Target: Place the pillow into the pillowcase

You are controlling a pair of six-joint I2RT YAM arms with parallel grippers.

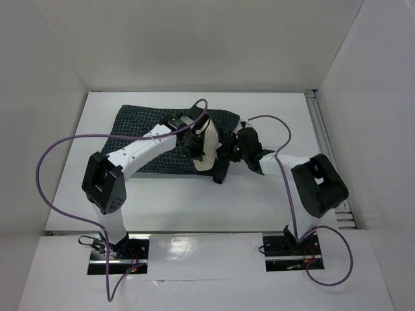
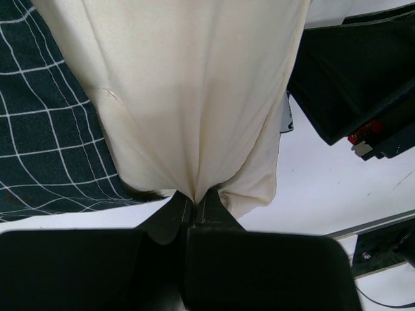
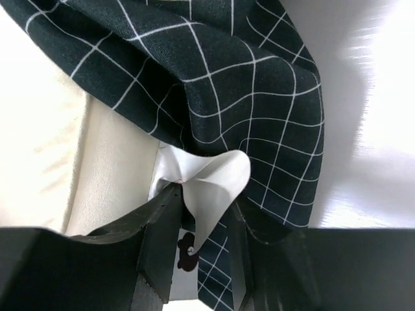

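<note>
The pillowcase (image 1: 146, 139) lies toward the back of the surface (image 1: 194, 201), left of centre. The pillow (image 1: 206, 155) sits in it, its right end sticking out. The left tool (image 2: 194, 201) is at that end, the right tool (image 3: 204, 214) just right of it.

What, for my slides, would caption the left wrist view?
Left gripper pinching a bunched corner of the cream pillow, checked pillowcase beside it.

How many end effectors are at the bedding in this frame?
2. The left end effector is shut on the pillow at its cream corner; the right end effector straddles a white tag beside the pillowcase, grip unclear.
</note>
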